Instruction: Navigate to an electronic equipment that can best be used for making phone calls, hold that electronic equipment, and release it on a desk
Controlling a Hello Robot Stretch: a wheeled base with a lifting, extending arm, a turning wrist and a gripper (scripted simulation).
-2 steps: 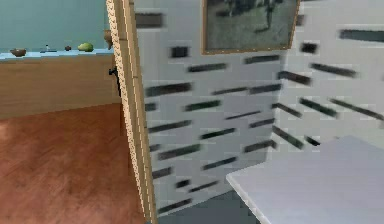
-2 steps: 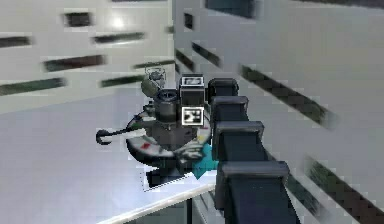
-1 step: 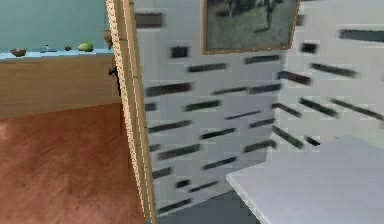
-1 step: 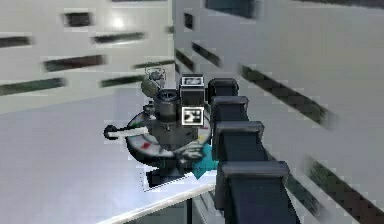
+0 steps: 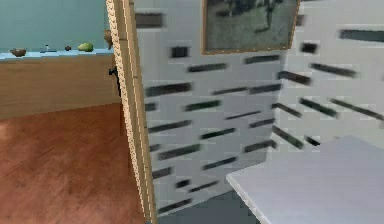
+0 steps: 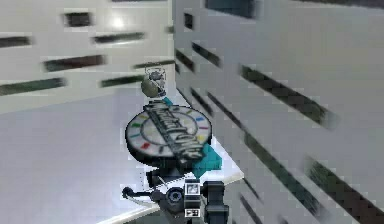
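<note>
Gripper (image 6: 137, 192) hung by the white desk (image 6: 65, 145) near a round dark board (image 6: 165, 130); I could not tell if it held anything. Best release over bare desktop.

Even, bright light throughout; pale glare high on the wall (image 6: 140, 16), perhaps from overhead.

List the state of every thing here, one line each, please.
Framed picture: hangs upright on the wall.
Round disc: lies face up on the white table, over a teal thing.
Small round object: stands upright behind the disc.
Gripper: low by the table's near edge; cannot tell whether it holds anything.
</note>
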